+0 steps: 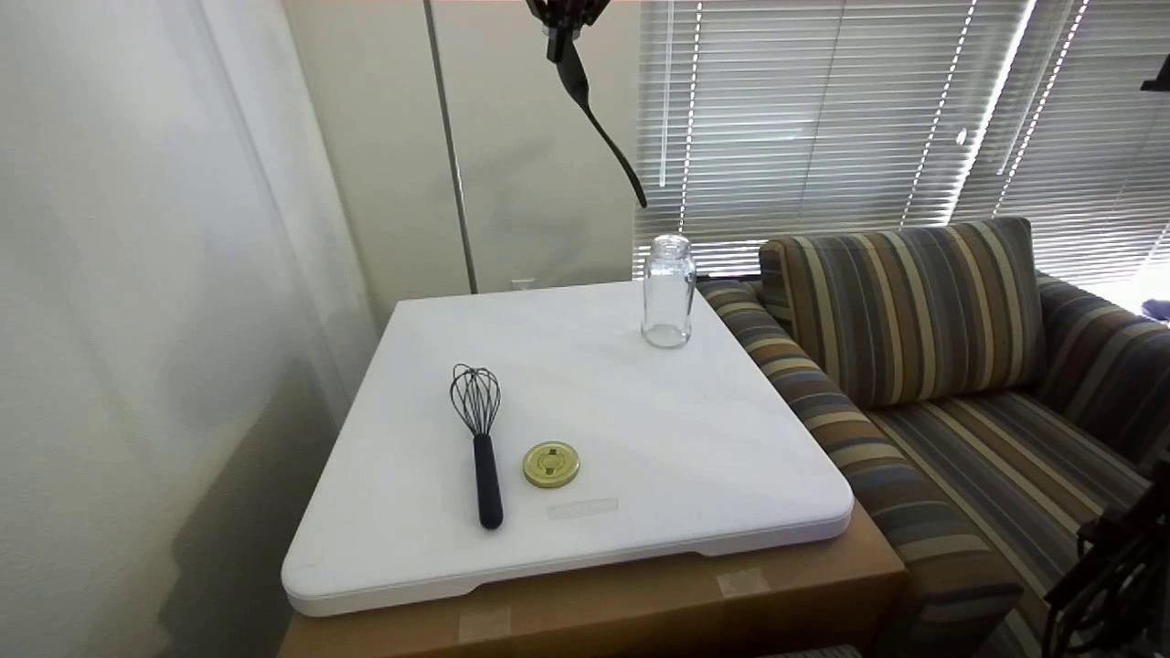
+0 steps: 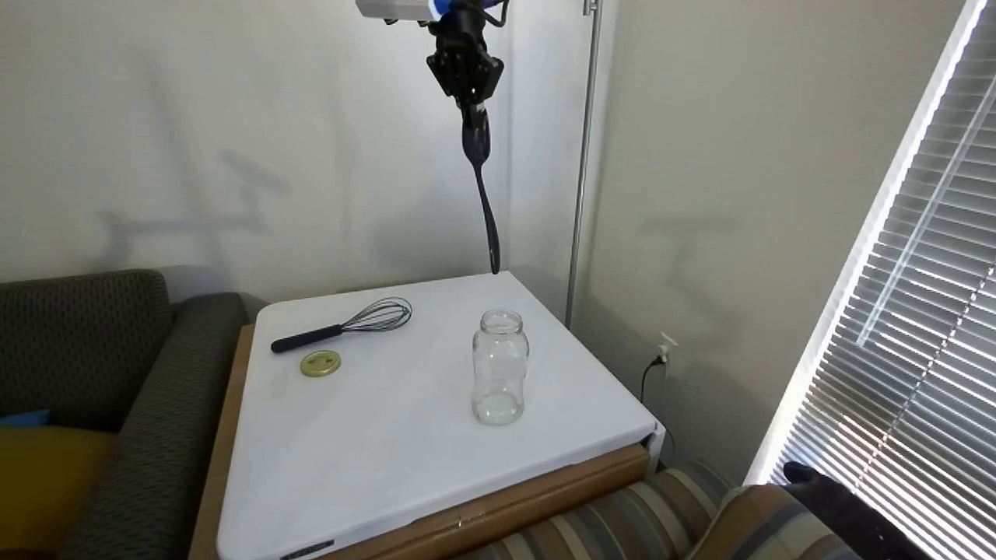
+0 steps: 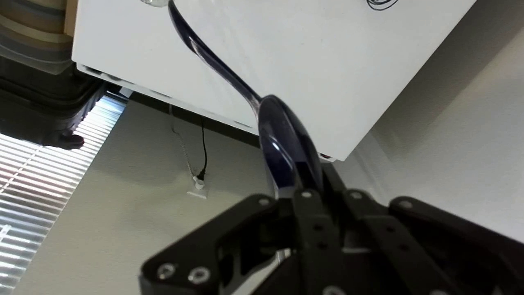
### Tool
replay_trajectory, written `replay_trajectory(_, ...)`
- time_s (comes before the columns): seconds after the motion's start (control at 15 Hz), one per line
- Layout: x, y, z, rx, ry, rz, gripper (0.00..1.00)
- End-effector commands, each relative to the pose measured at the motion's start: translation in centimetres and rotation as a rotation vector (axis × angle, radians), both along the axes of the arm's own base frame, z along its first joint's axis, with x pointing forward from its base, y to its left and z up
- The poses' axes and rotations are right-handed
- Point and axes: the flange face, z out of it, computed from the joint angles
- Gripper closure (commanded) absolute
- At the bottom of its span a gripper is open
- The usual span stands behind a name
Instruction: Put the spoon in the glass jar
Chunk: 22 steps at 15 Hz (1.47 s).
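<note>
1. Plain pale wall (image 1: 137,228) fills the left of an exterior view, and beside it spreads a white tabletop (image 1: 585,393), flat enough for a jar to stand steadily.

2. On the tabletop's left part lies the whisk (image 1: 485,457), wire head toward the far edge, handle toward the near one. The task has no use for it, so lying flat and aside suits it.

3. Just right of it, not touching, lies the yellowish disc (image 1: 551,464). It may be the jar's lid; lying there, it leaves the mouth free.

4. Further right, high above the surface, the gripper (image 2: 471,101) pinches the spoon (image 3: 274,123) by its bowl end. The handle slants downward, probably so that the thin end can enter the neck first.

5. Next stands the glass jar (image 1: 668,294), upright and uncovered near the far right corner, well apart from whisk and disc. In both exterior views the handle's tip shows above its mouth, slightly leftward and clear of it, so the spoon is not yet inside. That slant could catch the rim; straightening and centring before lowering seems wise.

6. Rightmost are the blinds (image 1: 804,119) and striped armchair (image 1: 900,320). With the edge so near the jar, a hard knock could topple it that way.
</note>
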Motion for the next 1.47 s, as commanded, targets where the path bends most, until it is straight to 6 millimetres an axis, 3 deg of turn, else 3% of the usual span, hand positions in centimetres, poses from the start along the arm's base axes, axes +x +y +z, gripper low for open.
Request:
replay_trajectory(0.0,-0.4,-1.5,0.3,0.008,0.014,-0.033,0.98)
replay_trajectory(0.27,-0.3,-2.9,-0.7,0.011,0.029,-0.068,0.98)
replay_trajectory(1.0,-0.6,-6.4,-6.1,0.061,0.039,-0.113,0.98)
replay_trajectory(1.4,-2.0,-7.6,-9.0,0.135,-0.022,-0.125,0.98)
